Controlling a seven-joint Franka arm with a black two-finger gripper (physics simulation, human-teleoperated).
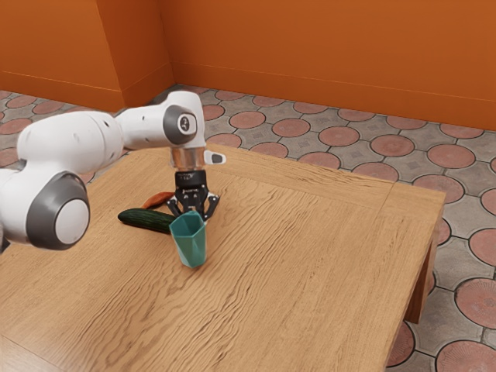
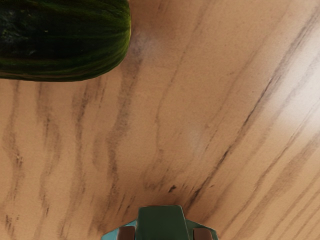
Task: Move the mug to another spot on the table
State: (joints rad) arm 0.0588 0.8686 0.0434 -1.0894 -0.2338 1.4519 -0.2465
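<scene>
Exterior view: tool (image 1: 192, 211) narrow, pinching rim of teal mug (image 1: 189, 242). Mug upright, around middle of table (image 1: 325, 256), just beside cucumber (image 1: 146, 220) tip. Wrist view: mug wall between pads (image 2: 127, 233); cucumber near.

Exterior view: bright, even, diffuse light from above, no hard shadows. The mug (image 1: 188, 240) drops only a faint soft patch on the table (image 1: 325, 256) at its base, the arm (image 1: 70, 147) greys on its underside, and the side face under the table's right edge sits in shade. Overall tone is warm, orange walls (image 1: 325, 46) and tan wood. Wrist view: soft pale glare on the wood well apart from the cucumber (image 2: 60, 40), a weaker sheen just beside its rounded end, and its skin goes near black in places.
</scene>
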